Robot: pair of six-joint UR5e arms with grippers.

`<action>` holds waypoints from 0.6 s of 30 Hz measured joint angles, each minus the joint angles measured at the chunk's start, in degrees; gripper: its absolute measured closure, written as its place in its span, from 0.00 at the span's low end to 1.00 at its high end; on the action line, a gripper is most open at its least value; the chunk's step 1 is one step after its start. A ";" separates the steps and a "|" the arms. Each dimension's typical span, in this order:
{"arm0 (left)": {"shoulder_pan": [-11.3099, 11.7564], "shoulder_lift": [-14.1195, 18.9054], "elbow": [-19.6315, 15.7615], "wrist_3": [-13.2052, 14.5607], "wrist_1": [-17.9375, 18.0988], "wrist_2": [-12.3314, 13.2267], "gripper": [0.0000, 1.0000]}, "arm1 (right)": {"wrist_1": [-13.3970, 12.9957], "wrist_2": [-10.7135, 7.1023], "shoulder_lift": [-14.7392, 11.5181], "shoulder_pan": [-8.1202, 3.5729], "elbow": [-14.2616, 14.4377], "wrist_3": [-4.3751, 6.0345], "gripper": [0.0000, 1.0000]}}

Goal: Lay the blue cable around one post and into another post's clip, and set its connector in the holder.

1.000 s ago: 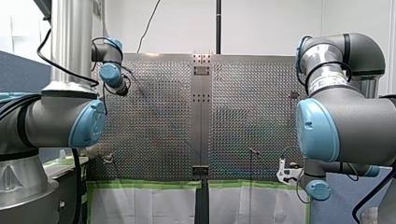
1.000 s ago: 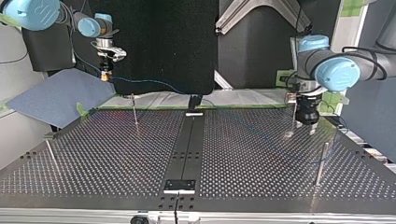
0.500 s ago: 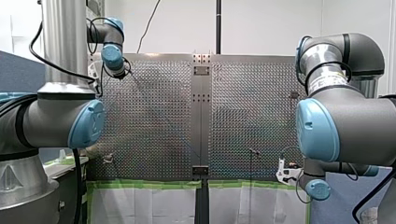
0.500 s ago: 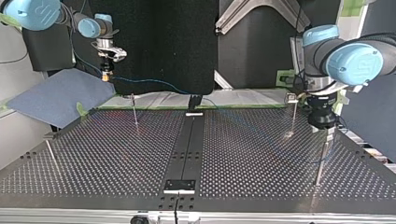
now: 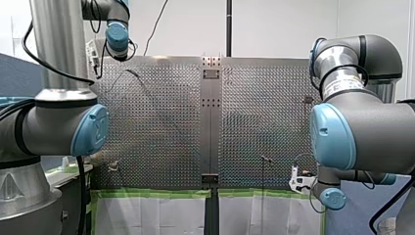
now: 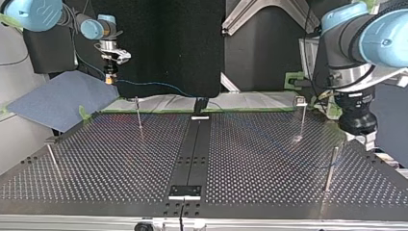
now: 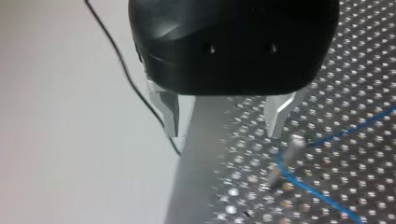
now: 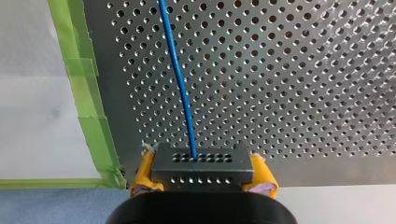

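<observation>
Perforated table (image 6: 269, 159), bare steel, dark strip (image 6: 191, 149) down its middle, green tape (image 8: 88, 107) along one edge; my right gripper (image 8: 203, 175) is clamped on the connector (image 8: 203, 163), yellow pads (image 8: 144, 173) pressed against both of its sides, nothing else in the grip; connector is a dark grey block with two rows of small holes on its face; blue cable (image 8: 180, 79) exits the middle of the upper row and runs straight ahead of the gripper, out over the holes; in the top view this gripper hangs off the table's far left corner, above a blue-grey sheet (image 6: 57, 101) and well above table level, and the cable sags from it toward the far end of the strip; my left gripper (image 7: 225, 119) is spread wide, metal fingers (image 7: 170, 109) bare, gripping nothing, touching nothing; it straddles the table's edge, one finger out past the edge, the other over the holes; thin post (image 7: 284, 161) stands just ahead of that inboard finger; the cable comes in from the side, bends at the post and runs off across the table; cannot tell whether it touches the post; a clip-topped post (image 6: 301, 118) stands at the top view's far right, apart from both grippers.
</observation>
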 joint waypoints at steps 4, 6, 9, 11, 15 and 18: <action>-0.69 1.81 1.79 1.73 -1.82 0.68 0.09 | 0.18 0.00 -0.01 0.02 -0.07 -0.02 1.00; -1.10 2.68 2.63 2.61 -2.68 1.44 0.09 | 0.22 0.00 -0.01 0.04 -0.08 -0.01 1.00; -1.76 4.21 3.56 4.12 -4.19 2.56 0.09 | 0.26 0.00 -0.01 0.04 -0.09 0.02 1.00; -2.13 5.06 3.80 5.03 -5.31 2.92 0.09 | 0.26 0.00 -0.01 0.04 -0.11 0.04 1.00; -2.83 4.83 3.84 5.42 -7.32 2.85 0.09 | 0.32 0.00 -0.02 0.03 -0.16 0.05 1.00; -3.44 3.96 3.72 5.18 -8.72 2.05 0.09 | 0.37 0.00 -0.02 0.02 -0.17 0.06 1.00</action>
